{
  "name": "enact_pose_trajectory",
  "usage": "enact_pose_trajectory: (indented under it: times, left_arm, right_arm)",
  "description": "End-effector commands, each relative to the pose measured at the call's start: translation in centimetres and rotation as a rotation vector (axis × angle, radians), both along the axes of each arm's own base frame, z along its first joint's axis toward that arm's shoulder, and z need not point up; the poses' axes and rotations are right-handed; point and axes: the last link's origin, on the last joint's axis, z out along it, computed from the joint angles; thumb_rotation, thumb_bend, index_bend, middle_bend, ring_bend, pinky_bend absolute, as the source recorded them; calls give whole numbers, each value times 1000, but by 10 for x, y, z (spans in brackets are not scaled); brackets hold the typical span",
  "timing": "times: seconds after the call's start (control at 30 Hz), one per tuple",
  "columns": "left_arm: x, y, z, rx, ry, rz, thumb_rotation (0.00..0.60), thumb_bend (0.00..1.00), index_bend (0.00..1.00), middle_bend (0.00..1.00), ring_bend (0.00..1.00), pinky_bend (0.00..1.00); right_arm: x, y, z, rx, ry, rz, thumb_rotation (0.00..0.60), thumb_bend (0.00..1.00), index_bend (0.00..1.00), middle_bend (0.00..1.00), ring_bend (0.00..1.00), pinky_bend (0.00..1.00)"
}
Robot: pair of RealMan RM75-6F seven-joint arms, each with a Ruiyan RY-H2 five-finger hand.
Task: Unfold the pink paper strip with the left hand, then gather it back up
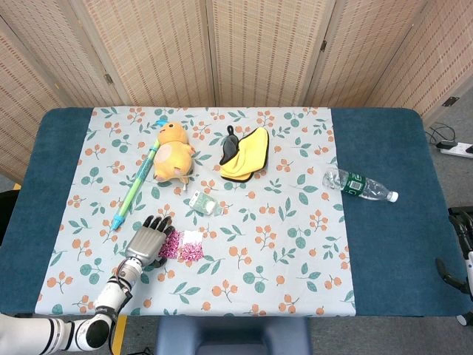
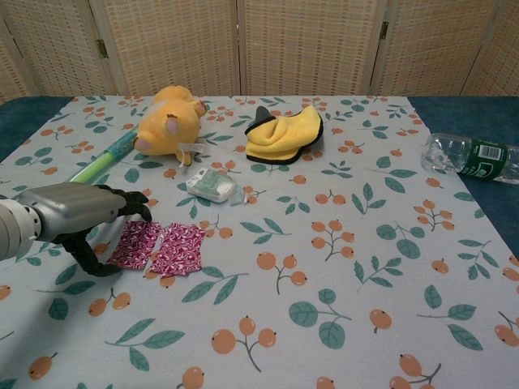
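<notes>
The pink paper strip lies on the floral tablecloth near the front left, showing two patterned panels side by side with a white fold line between them. My left hand is at its left end, fingers curled and spread. The fingertips touch the left panel's far edge, and the thumb sits low beside its near corner. No grip on the paper shows. Dark parts of my right hand show at the far right edge, off the table; its fingers cannot be made out.
Behind the strip lies a small clear packet. Further back are a yellow plush toy, a long green pen and a yellow-and-black cloth. A plastic water bottle lies at the right.
</notes>
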Motion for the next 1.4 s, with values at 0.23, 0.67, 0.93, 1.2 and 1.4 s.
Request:
enact_pose_trajectory:
  times: [0.23,0.67,0.93,1.2,1.4]
  left_arm:
    - [10,0,17,32,-39,7,538,352,245,0,0,0]
    - [34,-10,17,20,-102,13,538,352,232,0,0,0]
    - [53,-9,2,9,-100,4,540,352,228,0,0,0]
    - [59,-9,-9,25,-52,11,537,352,226,0,0,0]
    - [59,-10,-11,29,-31,20,537,352,218,0,0,0]
  right_arm:
    - [0,-1,0,0,-2,2,600,397,0,0,0,0]
    - [-2,-1,0,3,-8,4,600,397,0,0,0,0]
    - [-5,1,1,-1,-11,-2,600,397,0,0,0,0]
    - [-8,2,2,-1,-13,-9,600,397,0,0,0,0]
    - [-9,2,3,-3,-13,-11,600,398,0,0,0,0]
